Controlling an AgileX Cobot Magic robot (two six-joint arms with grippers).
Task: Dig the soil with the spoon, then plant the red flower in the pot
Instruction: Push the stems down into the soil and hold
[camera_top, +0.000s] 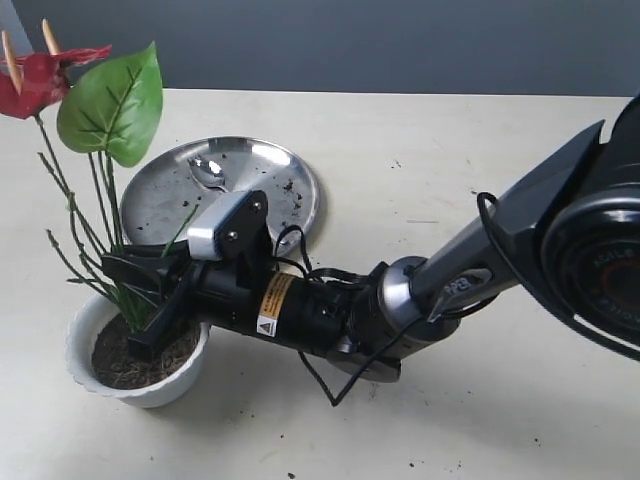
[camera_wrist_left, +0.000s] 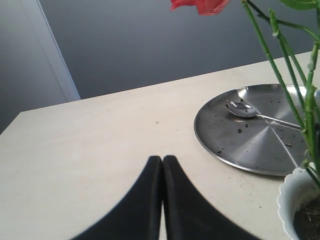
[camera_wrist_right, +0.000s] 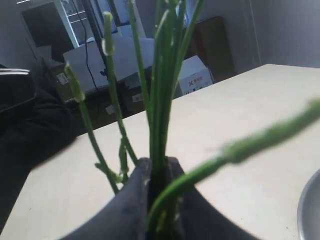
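Note:
The red flower (camera_top: 38, 78) stands upright in the white pot (camera_top: 85, 365) at the front left, its green stems (camera_top: 100, 215) rising out of the dark soil (camera_top: 115, 362). My right gripper (camera_top: 128, 300) reaches across the table and is shut on the stem bunch (camera_wrist_right: 162, 100) just above the soil. The spoon (camera_top: 210, 172) lies on the steel plate (camera_top: 260, 215) behind the pot; it also shows as the spoon (camera_wrist_left: 245, 111) in the left wrist view. My left gripper (camera_wrist_left: 162, 161) is shut with nothing in it, over bare table, and is out of sight in the exterior view.
The steel plate (camera_wrist_left: 250, 145) carries loose soil specks and lies clear of the pot's far side. A broad green leaf (camera_top: 112, 105) overhangs the plate's left edge. The right arm (camera_top: 400, 300) lies low across the table's middle. Soil specks dot the table (camera_top: 430, 210).

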